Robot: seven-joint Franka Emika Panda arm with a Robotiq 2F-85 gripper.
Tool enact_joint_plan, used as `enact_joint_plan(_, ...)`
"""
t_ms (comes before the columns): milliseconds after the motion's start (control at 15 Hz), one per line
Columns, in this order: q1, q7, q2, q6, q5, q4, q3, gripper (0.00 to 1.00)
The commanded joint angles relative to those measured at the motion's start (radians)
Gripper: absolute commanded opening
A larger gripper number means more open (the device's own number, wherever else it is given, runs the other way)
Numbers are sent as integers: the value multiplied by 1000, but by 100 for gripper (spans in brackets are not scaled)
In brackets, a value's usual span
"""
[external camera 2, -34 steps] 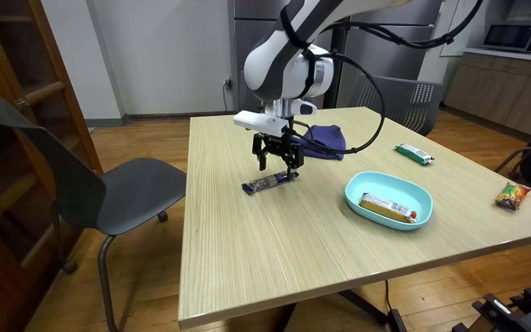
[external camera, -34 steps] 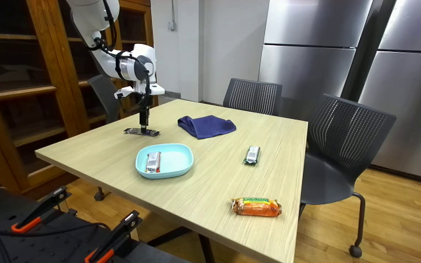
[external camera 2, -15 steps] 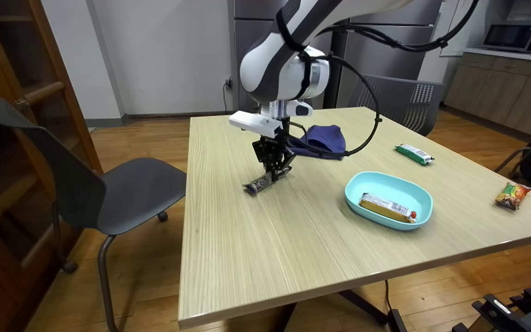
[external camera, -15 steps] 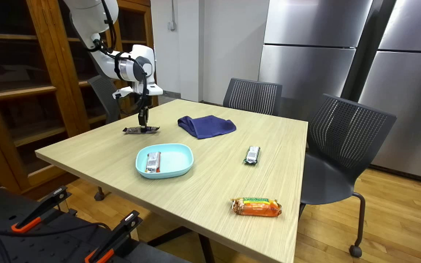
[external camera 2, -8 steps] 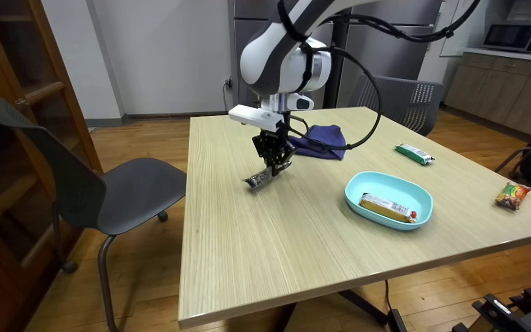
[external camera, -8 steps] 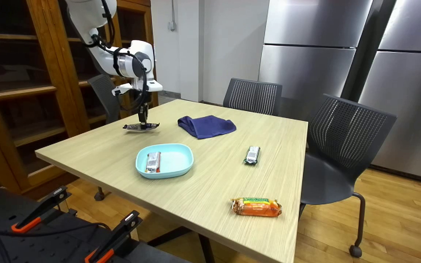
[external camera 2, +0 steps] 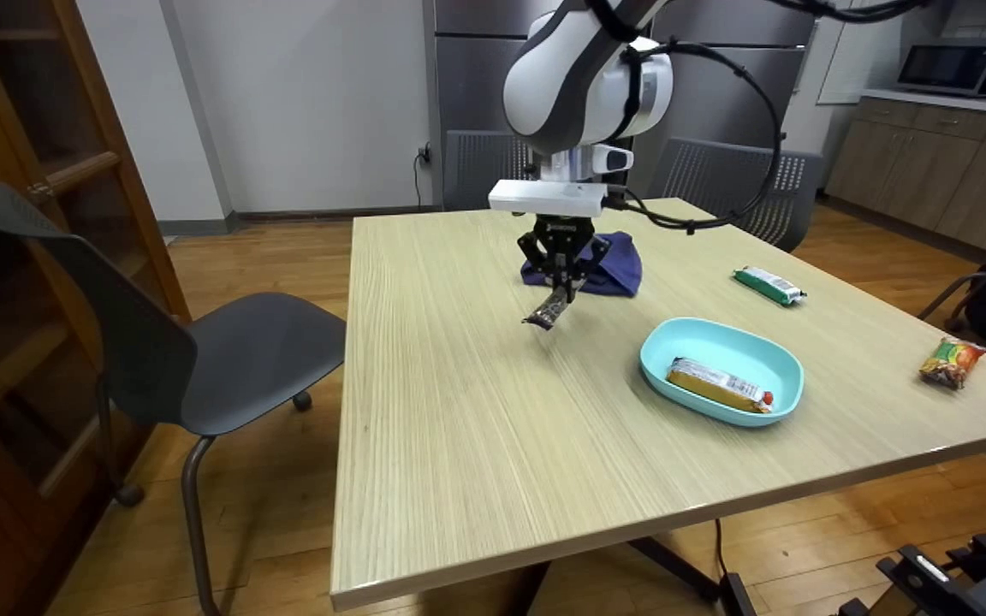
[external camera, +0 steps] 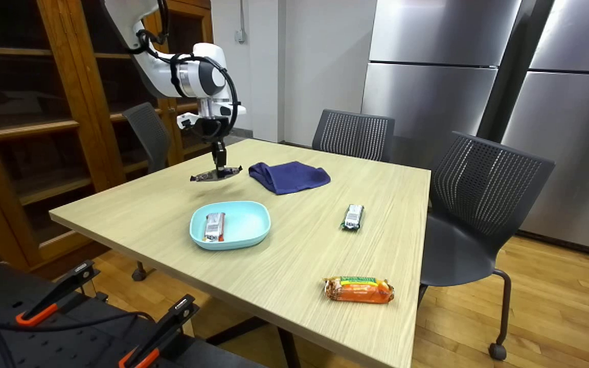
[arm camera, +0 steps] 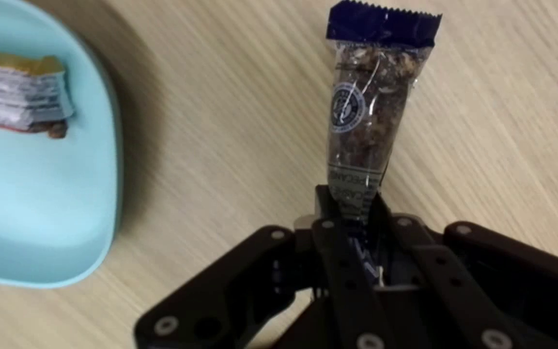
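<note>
My claw is closed on the dark-wrapped bar, pinching it about midway along, and I have it hanging clear of the table. The plastic wrapper puckers where I squeeze and looks slick to me, so a sudden jerk could let the bar twist or slide out, while squeezing harder might crumble what is inside. One long end juts out from the grip, and I cannot tell whether the bar hangs level; if it tilts, a careless descent could knock one end against the surface and lever it round. The pale blue tray is near, off to the side rather than underneath, so a low sideways sweep could clip its rim and shove it along, and the silver-and-gold packet inside fills one side, so a loose drop there could end up stacked and tumble off. The blue cloth is also near, beyond the claw in an exterior view, where a low drift could drag its folds. Farther off, the green-and-white packet and the orange packet lie well apart; I think only a wild swing, or a badly judged reach, could hit them.
</note>
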Motion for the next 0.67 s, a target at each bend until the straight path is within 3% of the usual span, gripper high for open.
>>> enact_joint_plan(0,-20,-134,-130,12,-55,-165,-4,4)
enact_joint_plan(600,-33,-392,-310,68,-170,-442,-27,4)
